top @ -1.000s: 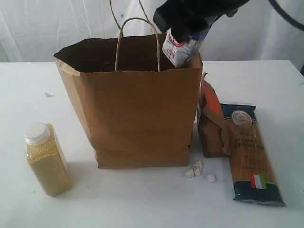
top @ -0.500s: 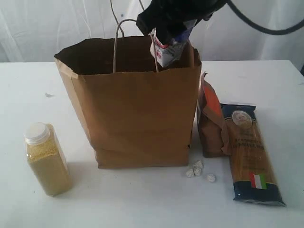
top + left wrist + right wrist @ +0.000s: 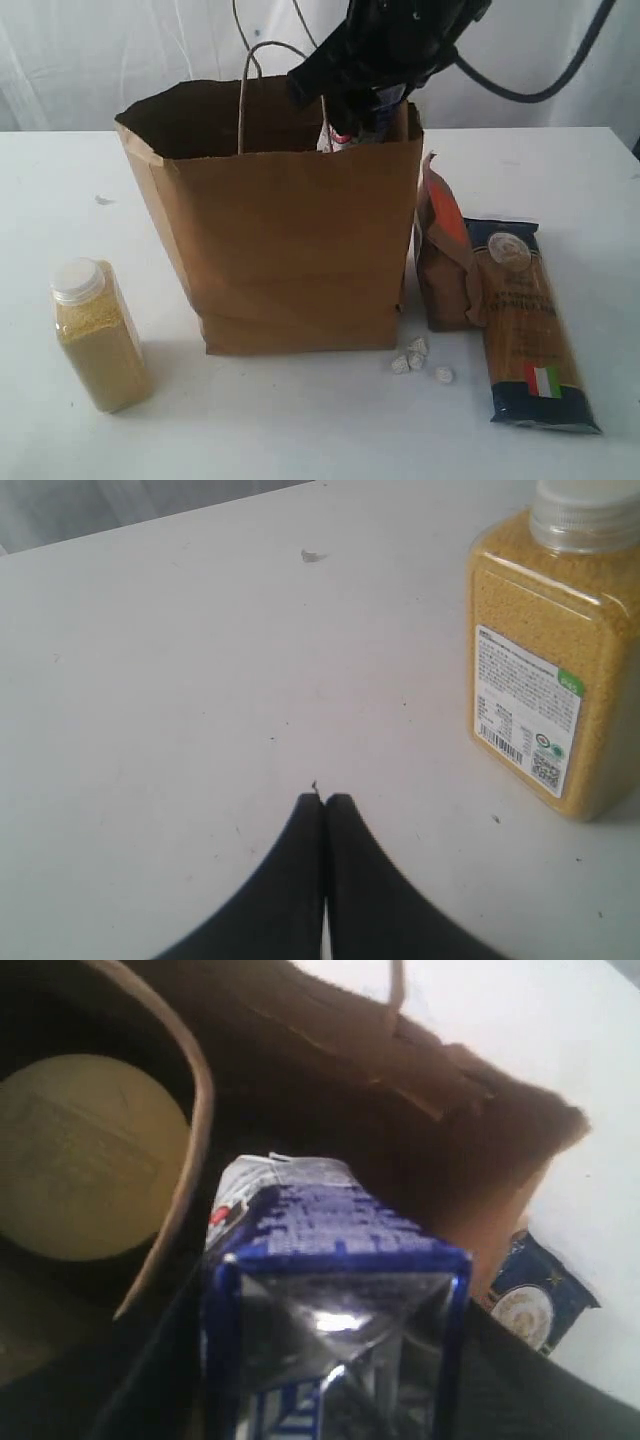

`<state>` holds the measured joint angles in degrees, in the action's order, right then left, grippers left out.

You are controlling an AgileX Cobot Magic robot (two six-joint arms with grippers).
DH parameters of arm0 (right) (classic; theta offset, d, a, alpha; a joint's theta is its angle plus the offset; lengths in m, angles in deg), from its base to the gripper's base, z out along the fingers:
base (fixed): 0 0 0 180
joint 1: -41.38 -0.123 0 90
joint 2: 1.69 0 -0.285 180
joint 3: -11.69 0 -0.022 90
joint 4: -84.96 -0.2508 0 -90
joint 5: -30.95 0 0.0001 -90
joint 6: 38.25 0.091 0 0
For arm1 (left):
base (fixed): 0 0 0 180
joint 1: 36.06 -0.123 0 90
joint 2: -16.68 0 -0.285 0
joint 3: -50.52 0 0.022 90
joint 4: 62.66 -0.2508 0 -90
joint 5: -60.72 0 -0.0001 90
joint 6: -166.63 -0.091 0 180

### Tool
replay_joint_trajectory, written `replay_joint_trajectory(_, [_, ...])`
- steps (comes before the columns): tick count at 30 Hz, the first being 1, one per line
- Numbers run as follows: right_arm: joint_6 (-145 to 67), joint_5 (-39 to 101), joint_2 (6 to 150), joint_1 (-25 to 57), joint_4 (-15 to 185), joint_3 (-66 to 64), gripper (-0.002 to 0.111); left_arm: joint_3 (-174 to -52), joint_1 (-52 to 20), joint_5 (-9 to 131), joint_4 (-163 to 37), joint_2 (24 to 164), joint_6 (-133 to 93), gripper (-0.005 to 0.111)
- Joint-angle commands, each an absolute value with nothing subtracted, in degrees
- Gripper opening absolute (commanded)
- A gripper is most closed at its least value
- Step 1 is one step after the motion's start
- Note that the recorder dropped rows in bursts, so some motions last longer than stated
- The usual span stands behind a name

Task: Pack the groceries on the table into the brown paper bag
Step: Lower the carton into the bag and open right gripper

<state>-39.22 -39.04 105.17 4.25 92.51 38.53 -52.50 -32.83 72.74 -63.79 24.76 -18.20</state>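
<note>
Small blue-white carton (image 3: 320,1250): hanging in the mouth of the brown paper bag (image 3: 290,240), lower end dipping below the rim, close to the right-hand wall. Probably handling as light and fairly stiff, with thin walls denting under a hard squeeze and coated faces slipping a little. Best hold is judged to be across the flat sides near the folded top.

Right gripper (image 3: 352,112): clamping the carton at a middling spread, reaching in from above.

Tan-lidded wide jar (image 3: 85,1155): sitting on the bag floor, beside the likely drop spot.

Brown pouch (image 3: 445,270): standing just right of the bag.

Spaghetti pack (image 3: 525,320): lying flat against the pouch.

Yellow-grain bottle (image 3: 98,335): standing upright on the table (image 3: 300,430), well left of the bag.

Left gripper (image 3: 324,810): pressed fully closed, holding nothing, hovering near the bottle.
</note>
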Motion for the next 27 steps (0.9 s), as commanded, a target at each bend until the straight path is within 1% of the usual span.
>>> replay_joint_trajectory(1, [-39.6,-38.8,106.9,5.3,91.9,39.1,0.000,-52.3,-33.1,72.7,-63.2,24.5,-18.2,0.000])
replay_joint_trajectory(7, [-39.4,-38.5,108.5,6.6,91.8,39.1,0.000,-52.3,-33.1,72.7,-63.2,24.5,-18.2,0.000])
replay_joint_trajectory(21, [-39.4,-39.0,113.0,6.6,91.6,39.1,0.000,-52.3,-33.1,72.7,-63.2,24.5,-18.2,0.000])
replay_joint_trajectory(24, [-39.4,-39.0,113.4,6.6,91.3,39.1,0.007,-52.3,-33.1,72.7,-63.2,24.5,-18.2,0.000])
replay_joint_trajectory(26, [-39.4,-39.0,113.5,6.6,90.9,39.1,0.015,-52.3,-33.1,72.7,-63.2,24.5,-18.2,0.000])
replay_joint_trajectory(27, [-39.4,-39.0,113.6,6.6,90.9,39.1,0.022,-52.3,-33.1,72.7,-63.2,24.5,-18.2,0.000])
